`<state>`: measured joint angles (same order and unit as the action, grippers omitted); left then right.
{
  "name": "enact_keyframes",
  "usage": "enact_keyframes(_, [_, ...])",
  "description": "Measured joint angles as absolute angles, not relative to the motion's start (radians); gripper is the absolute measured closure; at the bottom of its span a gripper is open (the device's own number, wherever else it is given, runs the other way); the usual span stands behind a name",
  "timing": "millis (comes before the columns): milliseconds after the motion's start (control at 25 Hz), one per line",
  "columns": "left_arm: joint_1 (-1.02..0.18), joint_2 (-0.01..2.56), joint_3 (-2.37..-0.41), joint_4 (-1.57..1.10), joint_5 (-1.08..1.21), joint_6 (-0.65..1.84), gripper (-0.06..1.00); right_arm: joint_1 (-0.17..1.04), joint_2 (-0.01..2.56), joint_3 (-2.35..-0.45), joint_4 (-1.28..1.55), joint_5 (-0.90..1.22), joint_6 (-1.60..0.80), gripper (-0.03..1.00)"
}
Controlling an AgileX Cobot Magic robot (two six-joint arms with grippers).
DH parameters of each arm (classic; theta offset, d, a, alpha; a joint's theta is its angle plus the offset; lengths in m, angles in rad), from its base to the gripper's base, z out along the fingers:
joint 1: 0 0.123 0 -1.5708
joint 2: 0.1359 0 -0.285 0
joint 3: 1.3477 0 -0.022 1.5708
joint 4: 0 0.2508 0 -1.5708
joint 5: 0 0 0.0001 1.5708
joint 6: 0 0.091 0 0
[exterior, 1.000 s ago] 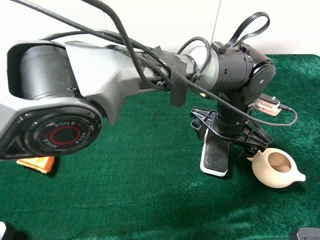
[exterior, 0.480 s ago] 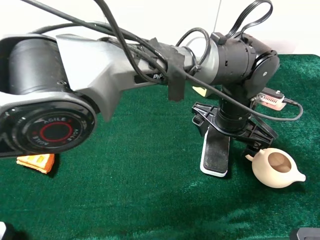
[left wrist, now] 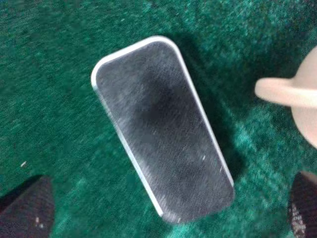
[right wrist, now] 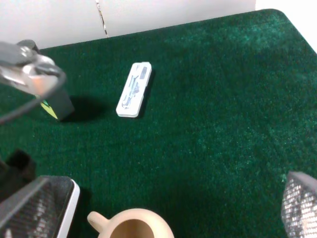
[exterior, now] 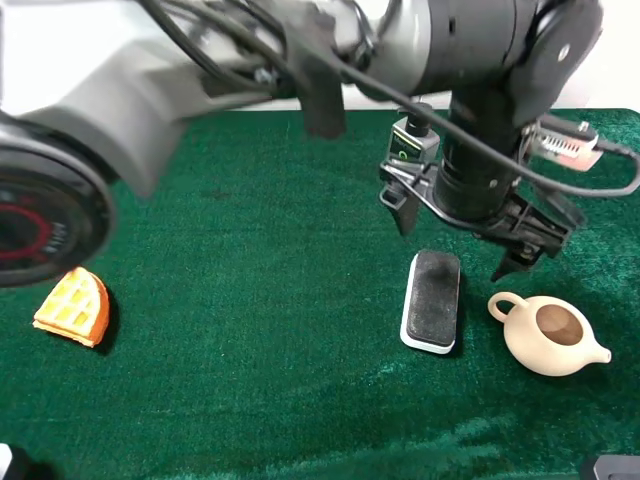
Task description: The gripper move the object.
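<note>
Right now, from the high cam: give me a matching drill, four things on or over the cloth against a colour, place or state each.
Things:
1. block
2. teapot
3. waffle piece
4. left claw

Descriptions:
A. orange, far left of the cloth
B. open, hanging over the block
C. black top, white base
D. beige, right of the block

Pairs: 1-C, 2-D, 3-A, 4-B

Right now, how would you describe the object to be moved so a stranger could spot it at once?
On the green cloth, look at the right half, just beneath the left arm's open tool. There lies a flat rounded-rectangle block beside a beige teapot. Its black top and thin white rim set it apart from the round teapot and the orange waffle far left.
</note>
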<state>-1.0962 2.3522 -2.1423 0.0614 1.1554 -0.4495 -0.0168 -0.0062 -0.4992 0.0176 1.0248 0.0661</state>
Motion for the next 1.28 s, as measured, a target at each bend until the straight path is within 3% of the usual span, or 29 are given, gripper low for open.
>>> enact_keyframes(920, [-1.043, 2.113, -2.143, 0.076, 1.162, -0.235, -0.01, -0.017, -0.006, -0.499, 0.018, 1.017, 0.066, 0.27])
enact_keyframes(1280, [-0.994, 1.988, -2.017, 0.078, 1.162, -0.194, -0.01, -0.017, -0.006, -0.499, 0.018, 1.017, 0.066, 0.27])
